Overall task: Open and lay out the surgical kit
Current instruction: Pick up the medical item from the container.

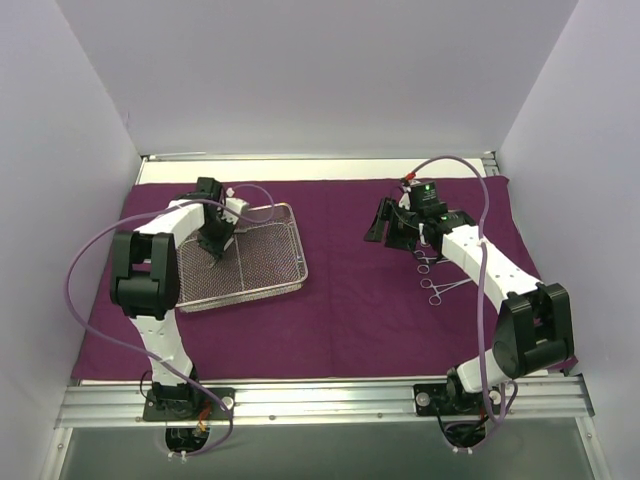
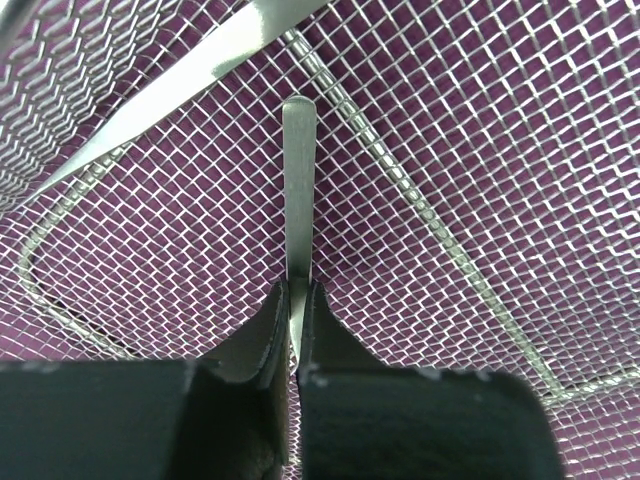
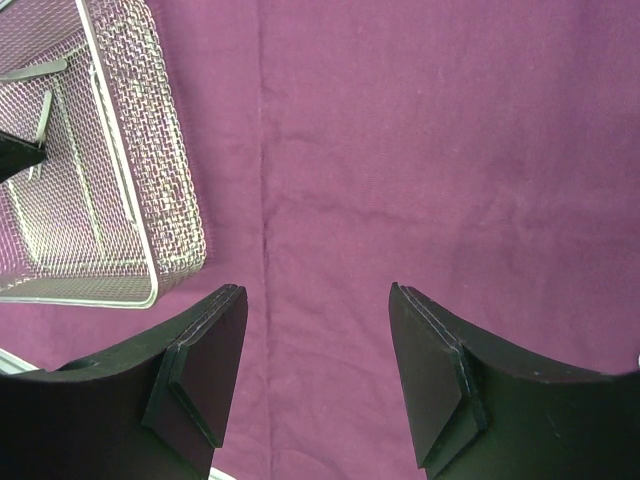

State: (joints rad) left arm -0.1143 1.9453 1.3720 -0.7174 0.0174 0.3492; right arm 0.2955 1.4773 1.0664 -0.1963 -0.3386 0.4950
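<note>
Now my left gripper (image 2: 297, 300) is pinched tight on the thin silver tweezers (image 2: 297, 190), down inside the wire-mesh tray (image 1: 299, 250). The tweezers stick straight out from between my fingers (image 2: 255, 345), and their round end rests near the tray's mesh floor. Another flat silver tool (image 2: 180, 80) lies just beside them, slanting across the tray. I cannot tell what kind of tool it is.

I think the job here is to get the tweezers out of the tray. To do it well, I should hold on tight, because the tweezers are thin and smooth and could slip. I should lift straight up, so the end does not catch in the little holes. I should go high enough to clear the tray's wall, then lay the tweezers flat on a bare part of the purple cloth (image 1: 360, 320).

My right gripper (image 3: 316, 300) is spread wide and holds nothing. It hangs over bare cloth, with the tray off to one side. Three clamps (image 1: 440, 288) lie on the cloth close by my right arm.
</note>
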